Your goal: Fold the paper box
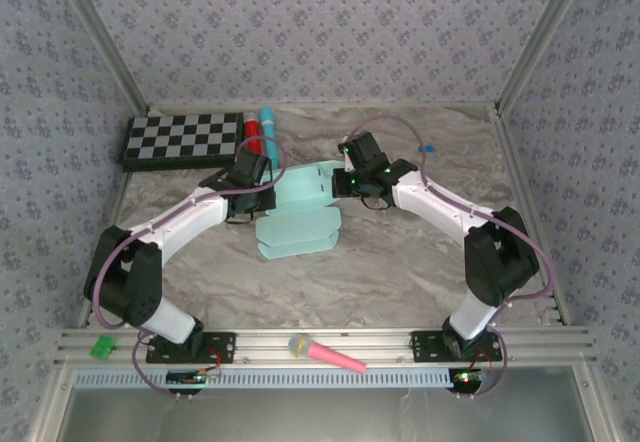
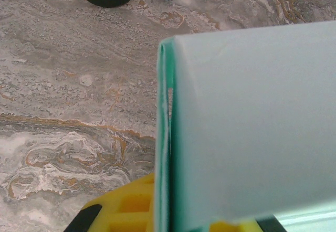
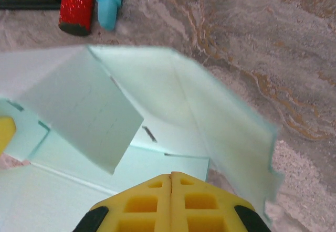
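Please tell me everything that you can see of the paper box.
The paper box is thin, pale aqua card: a partly folded die-cut sheet with flaps, slots and tabs. Its near part lies flat on the marble table, and its far panels stand raised. It lies mid-table between the arms. The left hand pinches one raised panel at its edge. The right hand is shut at the sheet's right end; whether they touch is unclear.

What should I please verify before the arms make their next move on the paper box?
1. Left end effector grips paper box: ok, shut on an upright panel's edge.
2. Right end effector free: ok, shut, holding nothing.
3. Right end effector touching the card: cannot tell.
4. Box closed up: not ok, near flaps lie flat on the table.
5. Red tube and turquoise marker apart from the card: ok.
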{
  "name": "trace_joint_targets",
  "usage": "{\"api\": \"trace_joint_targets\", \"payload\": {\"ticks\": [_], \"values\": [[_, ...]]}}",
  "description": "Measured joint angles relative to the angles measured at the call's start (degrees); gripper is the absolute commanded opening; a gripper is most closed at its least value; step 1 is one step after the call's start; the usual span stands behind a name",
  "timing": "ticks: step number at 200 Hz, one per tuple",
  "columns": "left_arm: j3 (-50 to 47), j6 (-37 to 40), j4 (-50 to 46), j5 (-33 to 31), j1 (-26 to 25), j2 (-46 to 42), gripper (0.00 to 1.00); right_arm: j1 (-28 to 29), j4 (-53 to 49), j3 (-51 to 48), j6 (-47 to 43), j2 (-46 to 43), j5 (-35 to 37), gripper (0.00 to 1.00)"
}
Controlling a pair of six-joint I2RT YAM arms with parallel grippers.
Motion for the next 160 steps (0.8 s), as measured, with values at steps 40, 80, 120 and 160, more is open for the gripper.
{"api": "trace_joint_targets", "payload": {"ticks": [40, 80, 120, 160], "values": [[0.0, 0.0, 0.02, -0.02, 0.0, 0.0, 0.0, 0.72, -2.84, 0.0, -0.37, 0.39, 4.02, 0.02], [0.0, 0.0, 0.02, 0.0, 0.0, 0.0, 0.0, 0.72, -4.24, 0.0, -0.31, 1.77, 6.82, 0.02], [0.0, 0.0, 0.04, 0.0, 0.0, 0.0, 0.0, 0.74, -4.52, 0.11, -0.07, 3.37, 6.88, 0.03], [-0.5, 0.02, 0.11, 0.0, 0.0, -0.37, 0.0, 0.74, -4.42, 0.11, 0.55, 3.54, 5.62, 0.05]]}}
